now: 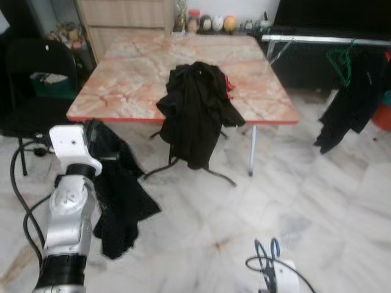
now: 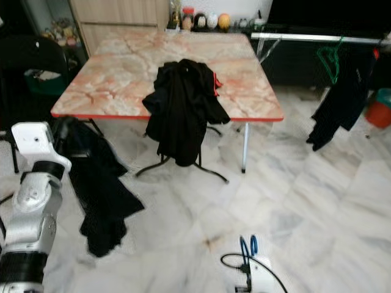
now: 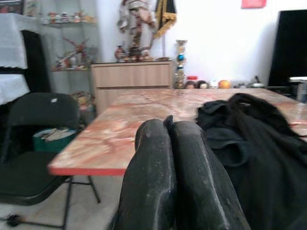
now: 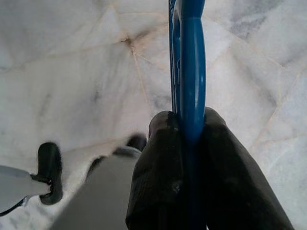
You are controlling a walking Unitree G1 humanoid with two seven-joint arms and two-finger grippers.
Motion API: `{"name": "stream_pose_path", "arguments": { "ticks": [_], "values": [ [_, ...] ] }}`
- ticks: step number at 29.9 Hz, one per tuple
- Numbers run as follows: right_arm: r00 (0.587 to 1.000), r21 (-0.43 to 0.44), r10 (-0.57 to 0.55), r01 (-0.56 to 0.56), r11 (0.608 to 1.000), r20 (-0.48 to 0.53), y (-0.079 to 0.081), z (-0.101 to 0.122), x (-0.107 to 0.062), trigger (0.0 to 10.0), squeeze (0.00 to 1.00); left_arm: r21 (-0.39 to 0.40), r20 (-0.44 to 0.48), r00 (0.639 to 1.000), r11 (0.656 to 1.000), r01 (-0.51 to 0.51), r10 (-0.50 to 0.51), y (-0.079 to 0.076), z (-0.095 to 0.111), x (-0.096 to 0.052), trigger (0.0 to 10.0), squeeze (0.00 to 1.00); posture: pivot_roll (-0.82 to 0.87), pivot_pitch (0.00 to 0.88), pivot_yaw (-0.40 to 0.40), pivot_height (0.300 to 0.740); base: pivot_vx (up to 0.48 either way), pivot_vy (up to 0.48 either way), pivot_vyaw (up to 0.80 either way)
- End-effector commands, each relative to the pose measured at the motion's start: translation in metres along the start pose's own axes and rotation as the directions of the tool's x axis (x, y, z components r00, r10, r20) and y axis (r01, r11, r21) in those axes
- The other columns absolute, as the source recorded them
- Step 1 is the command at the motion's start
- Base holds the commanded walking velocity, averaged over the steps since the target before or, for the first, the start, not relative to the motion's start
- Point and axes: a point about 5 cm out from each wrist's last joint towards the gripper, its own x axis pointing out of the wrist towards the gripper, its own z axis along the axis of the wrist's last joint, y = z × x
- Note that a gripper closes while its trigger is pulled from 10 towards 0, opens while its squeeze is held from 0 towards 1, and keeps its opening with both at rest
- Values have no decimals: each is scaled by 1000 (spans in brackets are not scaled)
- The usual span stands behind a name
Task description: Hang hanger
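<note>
My right gripper (image 4: pixel 186 123) is shut on a blue plastic hanger (image 4: pixel 192 57), held low over the marble floor; the hanger (image 1: pixel 273 248) also pokes up above my right wrist at the bottom of the left eye view. My left arm (image 1: pixel 68 201) is raised at the left, its fingers (image 3: pixel 153 158) pressed together. A black garment (image 1: pixel 119 195) hangs down from just behind that wrist, apparently pinched in the left gripper (image 3: pixel 169 125). A silver clothes rail (image 1: pixel 324 40) runs at the back right, carrying a green hanger (image 1: pixel 340 64) and a dark garment (image 1: pixel 351 104).
A pink marble-topped table (image 1: pixel 134 79) stands ahead with another black garment (image 1: pixel 195 110) draped over its front edge. A black chair (image 1: pixel 36 79) is at the left, a wooden cabinet (image 1: pixel 122 18) behind. A red bucket (image 1: pixel 383 116) sits at far right.
</note>
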Motion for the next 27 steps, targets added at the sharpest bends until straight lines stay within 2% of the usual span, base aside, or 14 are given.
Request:
{"name": "stream_pose_path", "arguments": {
  "ticks": [1, 22, 27],
  "values": [
    [1000, 4, -18, 18, 1000, 0, -9, 0, 0, 10000, 0, 1, 41, 999, 1000, 29, -29, -9, 10, 4, 10000, 0, 111, 0, -26, 740, 285, 0, 0],
    [1000, 6, -16, 16, 1000, -2, -8, 0, 0, 10000, 0, 5, 42, 998, 999, 45, -45, -11, 11, 5, 10000, 0, 110, 0, -21, 740, 284, 0, 0],
    [1000, 11, -14, 14, 1000, -2, -7, 0, 0, 10000, 0, 48, 82, 994, 997, 66, -70, -1, 25, 21, 10000, 0, 112, 0, -14, 740, 287, 0, 0]
  ]
}}
